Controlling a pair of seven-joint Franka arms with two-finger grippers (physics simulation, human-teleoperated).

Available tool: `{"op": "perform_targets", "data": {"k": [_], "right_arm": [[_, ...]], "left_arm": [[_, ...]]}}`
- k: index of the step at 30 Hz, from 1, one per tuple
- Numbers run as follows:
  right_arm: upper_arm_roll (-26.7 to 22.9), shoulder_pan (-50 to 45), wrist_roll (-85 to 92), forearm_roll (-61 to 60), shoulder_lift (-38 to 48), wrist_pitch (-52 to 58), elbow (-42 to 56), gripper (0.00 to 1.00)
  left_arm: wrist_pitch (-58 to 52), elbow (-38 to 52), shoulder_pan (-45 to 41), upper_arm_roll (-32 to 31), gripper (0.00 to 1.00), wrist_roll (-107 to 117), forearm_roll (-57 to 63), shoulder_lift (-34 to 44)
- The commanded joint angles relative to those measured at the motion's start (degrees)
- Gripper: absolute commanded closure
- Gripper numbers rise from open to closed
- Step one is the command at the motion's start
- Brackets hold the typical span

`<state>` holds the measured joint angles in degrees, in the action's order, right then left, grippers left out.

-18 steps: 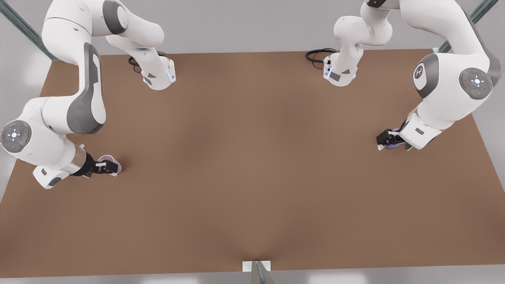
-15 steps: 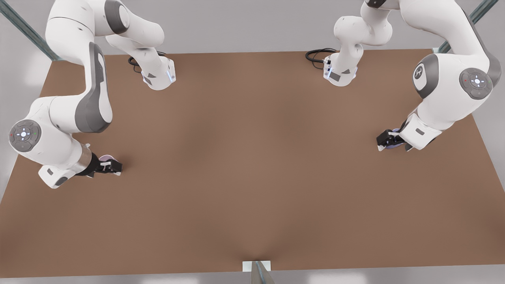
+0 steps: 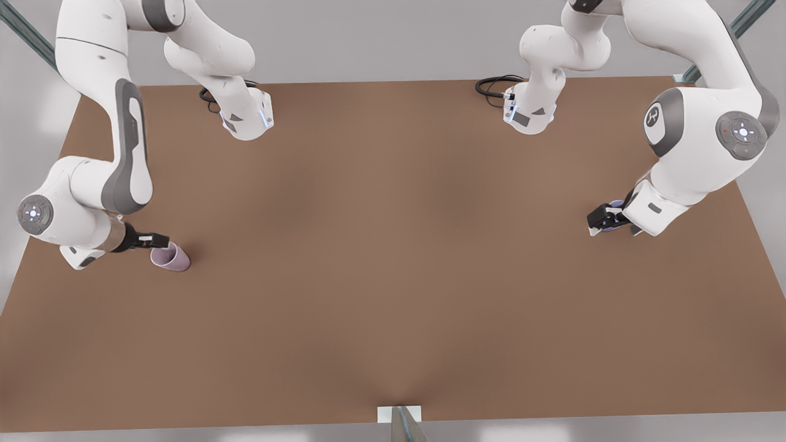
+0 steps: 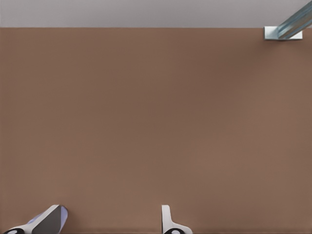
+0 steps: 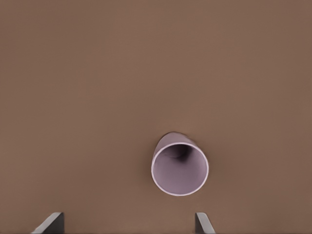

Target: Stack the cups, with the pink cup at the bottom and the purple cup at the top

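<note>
The pink cup [image 3: 171,256] stands upright on the brown table [image 3: 393,258] at the front view's left. In the right wrist view the pink cup [image 5: 179,168] shows its dark inside from above. My right gripper [image 3: 161,239] hangs open just behind and above it, touching nothing, and its fingertips [image 5: 204,223] stand wide apart. At the front view's right, my left gripper [image 3: 594,222] is open at the purple cup [image 3: 609,227], which the hand mostly hides. In the left wrist view my left gripper [image 4: 109,220] has a lavender sliver beside one finger.
Both arm bases [image 3: 245,120] [image 3: 528,113] with black cables sit at the table's far edge. A metal post [image 3: 402,423] stands at the middle of the near edge. A metal beam [image 4: 287,29] marks a table corner. Bare tabletop lies between the two cups.
My right gripper has pulled back and up off the pink cup, which now stands uncovered. The left arm shifted only slightly, still at the purple cup.
</note>
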<state>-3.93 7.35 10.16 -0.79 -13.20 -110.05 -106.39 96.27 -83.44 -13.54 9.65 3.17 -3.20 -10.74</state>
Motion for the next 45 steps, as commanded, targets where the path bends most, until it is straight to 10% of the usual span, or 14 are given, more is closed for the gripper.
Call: {"op": "perform_targets", "data": {"k": [1,39,45], "right_arm": [[-0.1,1.3,14.1,-0.3,-0.2,-5.7,-1.1,0.0],[-0.1,9.7,16.2,-5.4,-12.0,-15.8,-7.0,0.0],[-0.1,9.5,14.6,-5.4,-12.3,-14.9,-6.7,0.6]], "left_arm": [[-1.0,0.0,0.0,0.0,0.0,0.2,0.0,0.1],[-4.5,0.3,0.1,-0.5,0.0,0.2,0.0,0.4],[-5.8,0.8,0.1,-0.6,0.0,-0.1,-0.7,0.5]]}}
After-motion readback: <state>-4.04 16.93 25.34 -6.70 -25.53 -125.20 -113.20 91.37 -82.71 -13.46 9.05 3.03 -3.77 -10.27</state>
